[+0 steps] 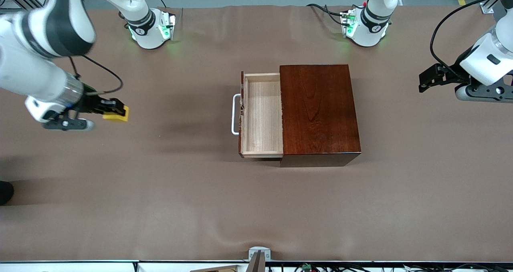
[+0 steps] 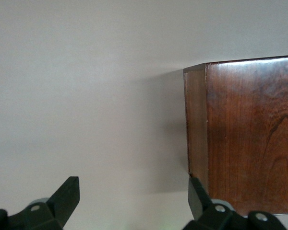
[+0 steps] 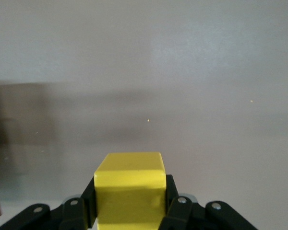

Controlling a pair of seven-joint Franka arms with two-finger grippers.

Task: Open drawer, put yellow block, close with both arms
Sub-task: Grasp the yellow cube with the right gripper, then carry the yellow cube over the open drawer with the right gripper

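Observation:
The yellow block is clamped between the black fingers of my right gripper, high over the tabletop at the right arm's end. In the right wrist view the block fills the gap of the right gripper, a finger pressed against each side. The drawer is pulled out of the reddish-brown wooden box; its pale tray is empty and its white handle points toward the right arm's end. My left gripper waits open beside the box at the left arm's end. The left gripper holds nothing and faces a box corner.
Brown cloth covers the whole table. Both arm bases stand at the edge farthest from the front camera. A small grey mount sits at the nearest edge.

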